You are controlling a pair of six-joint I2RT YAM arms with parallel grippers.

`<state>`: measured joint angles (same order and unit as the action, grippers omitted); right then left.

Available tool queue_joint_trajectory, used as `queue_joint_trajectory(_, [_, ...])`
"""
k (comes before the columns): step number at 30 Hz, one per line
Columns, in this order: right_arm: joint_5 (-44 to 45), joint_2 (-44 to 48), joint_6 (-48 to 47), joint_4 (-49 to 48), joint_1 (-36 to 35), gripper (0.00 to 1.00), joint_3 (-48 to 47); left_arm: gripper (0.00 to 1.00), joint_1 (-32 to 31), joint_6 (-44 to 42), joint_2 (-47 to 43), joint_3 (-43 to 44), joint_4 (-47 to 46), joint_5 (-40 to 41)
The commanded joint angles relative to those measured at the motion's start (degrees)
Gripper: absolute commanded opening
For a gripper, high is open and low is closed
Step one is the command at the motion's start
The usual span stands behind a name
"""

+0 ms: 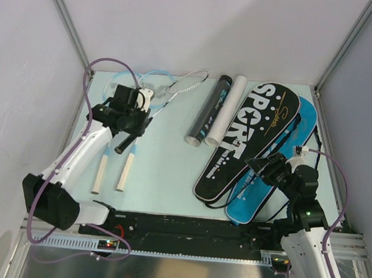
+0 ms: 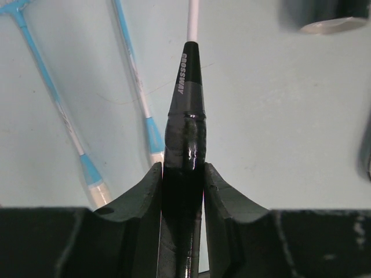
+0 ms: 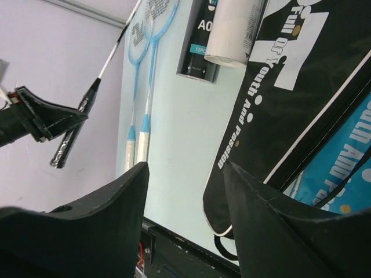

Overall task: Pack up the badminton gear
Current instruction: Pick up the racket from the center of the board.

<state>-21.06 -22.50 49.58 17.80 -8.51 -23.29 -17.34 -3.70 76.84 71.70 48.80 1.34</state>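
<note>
While the left gripper (image 1: 135, 118) is clamped tight on the black handle (image 2: 184, 116) of the silver-white racket (image 1: 189, 82), the step in hand reads as carrying that racket across to the right gripper to hand it over. The handle end is up off the table (image 1: 165, 157), plain in the right wrist view. The head lies out toward the back middle, to the right of the heads of the light-blue rackets (image 1: 124, 173); I cannot tell whether it touches them. The right gripper (image 3: 186, 174) has its fingers apart and empty, hovering near the narrow end of the black SPORT bag (image 1: 251, 128), which lies partly on top of the blue bag (image 1: 253, 205). The black tube (image 1: 207, 115) and white tube (image 1: 228, 107) lie side by side between racket and bags, so the swing across should go over them, not through. Advice: raise the racket until its head is free of the blue frames before any sideways move, or it may drag them along. The grip is on the upper part of the handle, but the long shaft will likely droop and sway. Go slowly and keep the racket level. No bag opening can be made out from these views. My guess is that the right gripper must first take hold of the racket. Then, with the right gripper, feed the head in first, along the bag's long axis toward its wide end, and let go only once the handle is inside the edge.
</note>
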Motion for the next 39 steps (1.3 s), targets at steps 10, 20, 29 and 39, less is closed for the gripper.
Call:
queue_joint_trajectory(10, [9.4, -5.4, 6.6, -8.2, -11.8, 0.59, -2.8, 0.00, -13.2, 9.5, -10.9, -1.4, -3.5, 7.3])
queue_joint_trajectory(20, [19.6, -23.3, 13.5, -23.2, -23.4, 0.60, -8.7, 0.00, -21.2, 9.4, -11.9, -2.0, -3.6, 14.2])
queue_joint_trajectory(29, [22.1, -45.5, 18.6, -38.0, -30.0, 0.61, -19.5, 0.00, -22.9, 12.8, -12.9, -4.4, -3.7, 11.2])
queue_joint_trajectory(39, [12.4, -69.4, 20.6, -46.1, -31.4, 0.61, -33.2, 0.00, -23.2, 14.2, -16.0, -7.1, -3.9, 11.0])
